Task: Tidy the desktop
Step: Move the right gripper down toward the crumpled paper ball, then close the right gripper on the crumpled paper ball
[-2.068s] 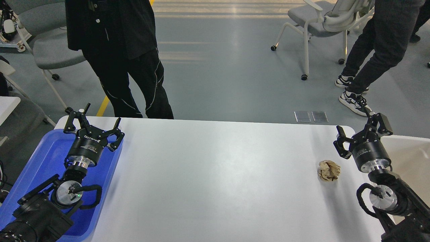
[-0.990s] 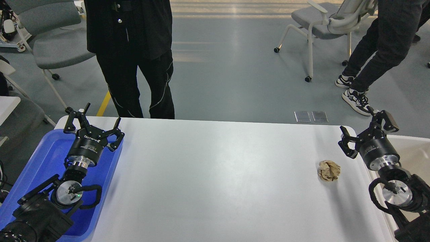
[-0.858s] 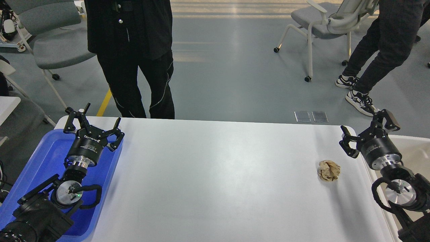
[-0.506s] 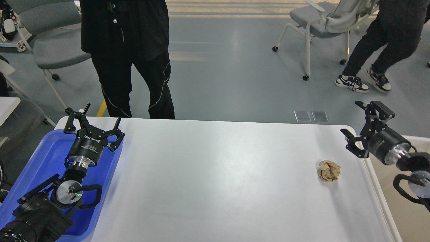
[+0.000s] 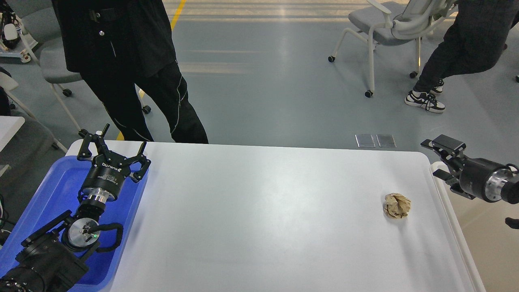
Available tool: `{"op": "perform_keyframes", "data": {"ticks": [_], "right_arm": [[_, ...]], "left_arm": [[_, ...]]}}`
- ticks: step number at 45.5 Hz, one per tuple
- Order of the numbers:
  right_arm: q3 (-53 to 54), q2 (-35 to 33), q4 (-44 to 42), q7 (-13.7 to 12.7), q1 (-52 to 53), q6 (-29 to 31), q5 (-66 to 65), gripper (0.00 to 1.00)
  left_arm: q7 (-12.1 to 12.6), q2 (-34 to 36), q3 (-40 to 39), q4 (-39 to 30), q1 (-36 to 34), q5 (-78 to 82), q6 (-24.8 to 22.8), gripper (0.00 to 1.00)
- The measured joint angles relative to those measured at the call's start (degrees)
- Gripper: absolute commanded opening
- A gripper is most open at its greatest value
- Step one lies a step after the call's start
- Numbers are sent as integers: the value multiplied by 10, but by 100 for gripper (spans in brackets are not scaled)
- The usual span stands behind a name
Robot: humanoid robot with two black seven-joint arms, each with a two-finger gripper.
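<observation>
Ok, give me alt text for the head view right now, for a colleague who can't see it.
A crumpled brown paper ball lies on the white desktop near its right edge. The open right gripper hangs over the cream bin; the open left gripper is over the blue tray.

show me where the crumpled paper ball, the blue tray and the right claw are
crumpled paper ball (image 5: 397,205), head view, middle of the brown wad
blue tray (image 5: 56,190), head view, bare floor of the tray left of the arm
right claw (image 5: 438,159), head view, midway between its two fingertips
</observation>
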Motion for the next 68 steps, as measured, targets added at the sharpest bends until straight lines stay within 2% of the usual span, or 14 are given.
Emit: {"op": "perform_keyframes", "data": {"ticks": [17,28,46,68], "right_arm": [[-106,-23,16,-9,13,-48,-179,100],[-185,-4,-12,-10,29,-99,-260,100],[-224,82,-55,-9,38,-133,-271,98],[-319,139,-138,-6,72,-186,-274,99]], "left_arm": [[0,0,0,0,0,0,0,100],[0,0,0,0,0,0,0,100],[0,0,0,0,0,0,0,100],[0,0,0,0,0,0,0,100]]}}
